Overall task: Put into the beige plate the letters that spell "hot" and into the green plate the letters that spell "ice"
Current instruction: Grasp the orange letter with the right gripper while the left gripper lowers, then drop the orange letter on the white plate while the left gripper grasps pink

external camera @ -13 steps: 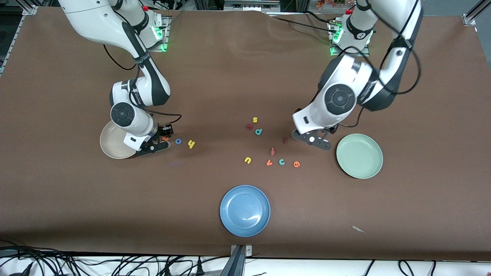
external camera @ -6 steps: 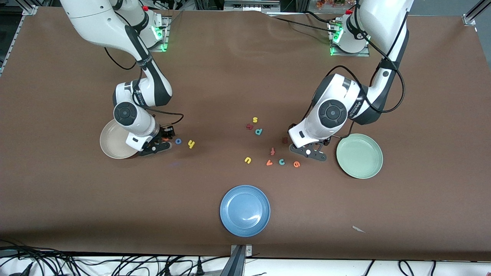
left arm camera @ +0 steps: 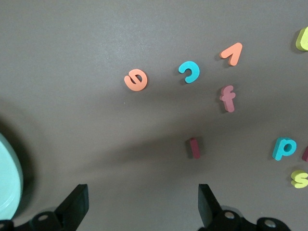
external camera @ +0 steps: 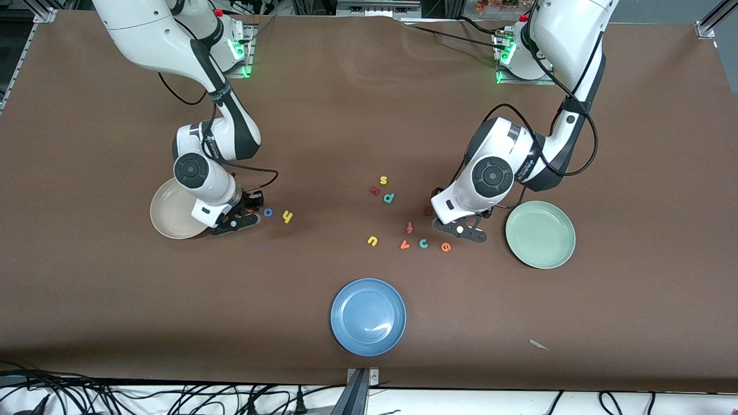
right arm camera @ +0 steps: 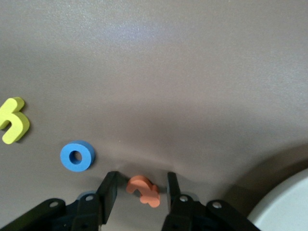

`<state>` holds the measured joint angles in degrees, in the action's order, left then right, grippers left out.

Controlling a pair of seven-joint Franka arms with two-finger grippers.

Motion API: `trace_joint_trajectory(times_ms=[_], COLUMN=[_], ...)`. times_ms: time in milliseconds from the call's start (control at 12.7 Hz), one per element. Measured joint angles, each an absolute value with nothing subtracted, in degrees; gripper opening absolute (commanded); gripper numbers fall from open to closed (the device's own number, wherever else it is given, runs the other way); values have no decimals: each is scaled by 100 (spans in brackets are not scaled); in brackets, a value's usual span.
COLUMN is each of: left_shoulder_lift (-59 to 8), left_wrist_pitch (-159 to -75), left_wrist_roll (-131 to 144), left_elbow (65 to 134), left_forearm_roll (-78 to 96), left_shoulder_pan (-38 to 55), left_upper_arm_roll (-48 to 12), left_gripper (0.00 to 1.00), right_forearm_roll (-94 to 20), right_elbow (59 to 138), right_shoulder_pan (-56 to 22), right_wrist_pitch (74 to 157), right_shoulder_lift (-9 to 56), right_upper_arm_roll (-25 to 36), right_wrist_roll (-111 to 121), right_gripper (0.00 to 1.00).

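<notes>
Brown matting covers the whole table [external camera: 357, 115], lightly creased near the robots' bases, where green lights glow on both mounts; a tangle of black cables runs along the table edge nearest the front camera, and a small pale scrap [external camera: 539, 344] lies toward the left arm's end.

A blue plate [external camera: 368, 316] sits alone, nearer the front camera than everything else. The beige plate [external camera: 170, 219] lies toward the right arm's end, partly hidden by that arm's wrist. The green plate [external camera: 541, 234] lies toward the left arm's end.

The right gripper [right arm camera: 139, 190] is down at the table just beside the beige plate, its fingers [right arm camera: 109, 188] set on either side of the orange t [right arm camera: 143, 189] with a little gap showing on each side. The blue o [external camera: 268, 212] and the yellow h [external camera: 287, 217] lie just beside it, toward the middle of the table.

The left gripper [left arm camera: 139, 204] hangs low with its fingers spread wide and nothing between them, beside the green plate. The dark red i [left arm camera: 194, 147] lies close to one fingertip. The teal c [external camera: 424, 244] and the orange e [external camera: 445, 247] sit nearer the front camera, in a row with an orange v [external camera: 405, 245] and a yellow u [external camera: 372, 241]. A reddish f [external camera: 410, 227], a teal p [external camera: 389, 198], a yellow s [external camera: 383, 180] and one dark red letter [external camera: 375, 190] are scattered around them.
</notes>
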<state>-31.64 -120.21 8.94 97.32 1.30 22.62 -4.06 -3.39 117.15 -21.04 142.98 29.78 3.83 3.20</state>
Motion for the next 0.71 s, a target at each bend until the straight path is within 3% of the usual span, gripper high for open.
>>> trace_joint_trajectory(times_ms=[393,708], left_shoulder_lift=[-3441,-3539], left_wrist_pitch=[-12470,-12603], left_wrist_roll=[894,897], left_elbow=[9788,9789], left_forearm_roll=[130,130], left_shoulder_pan=[2294,2379], left_upper_arm_roll=[-414,-432], left_gripper=[99,94], right_forearm_roll=[-336,-336], right_elbow=[11714,11703], right_shoulder_pan=[-2102,-2097], right_wrist_pitch=[14307,14333], right_shoulder_lift=[2972,2971], right_upper_arm_roll=[393,435], right_wrist_roll=[320,320], right_gripper=[3,0])
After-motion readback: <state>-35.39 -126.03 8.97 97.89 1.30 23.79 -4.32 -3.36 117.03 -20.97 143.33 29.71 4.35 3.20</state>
